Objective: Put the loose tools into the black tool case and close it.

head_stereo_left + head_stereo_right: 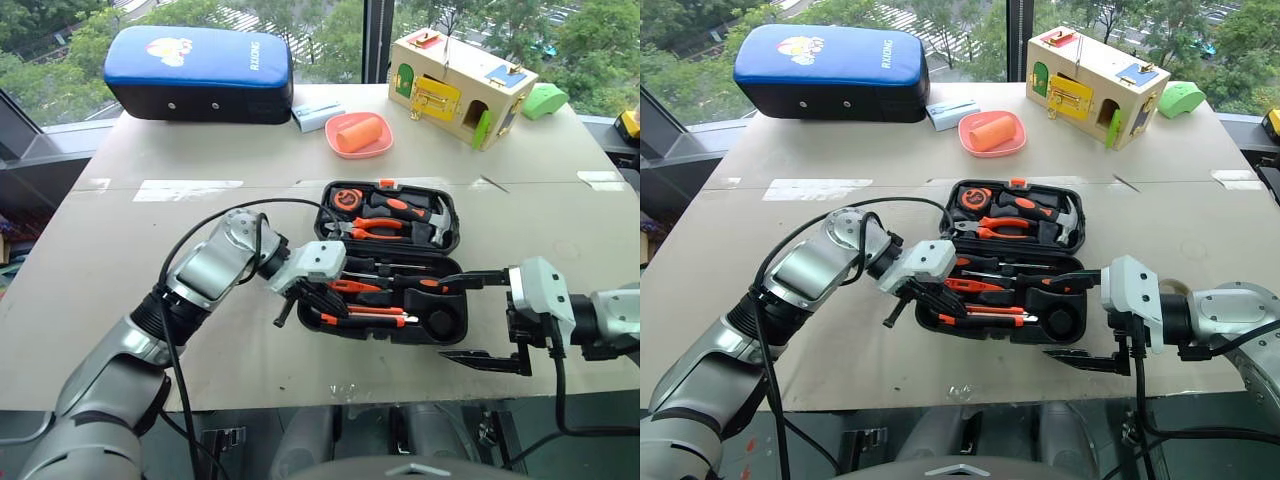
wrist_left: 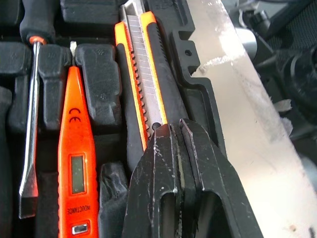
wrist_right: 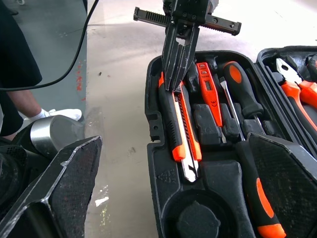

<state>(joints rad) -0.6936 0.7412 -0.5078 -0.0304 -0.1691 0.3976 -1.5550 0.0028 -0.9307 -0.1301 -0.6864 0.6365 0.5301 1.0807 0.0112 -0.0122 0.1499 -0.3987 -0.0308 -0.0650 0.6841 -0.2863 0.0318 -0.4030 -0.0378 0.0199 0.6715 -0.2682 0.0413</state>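
Two windows behind table [image 1: 130, 270]; left fingers [image 2: 181, 163] pressed together, right fingers [image 3: 74, 193] spread

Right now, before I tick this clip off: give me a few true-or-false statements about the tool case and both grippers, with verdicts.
1. The black tool case lies open. True.
2. The left gripper is wide open. False: its fingers are shut, tips at the end of the utility knife.
3. The utility knife lies on the table outside the case. False: it sits in a recess by the case's edge.
4. The right gripper is open and holds nothing. True.
5. The tester screwdriver lies in the case. True.
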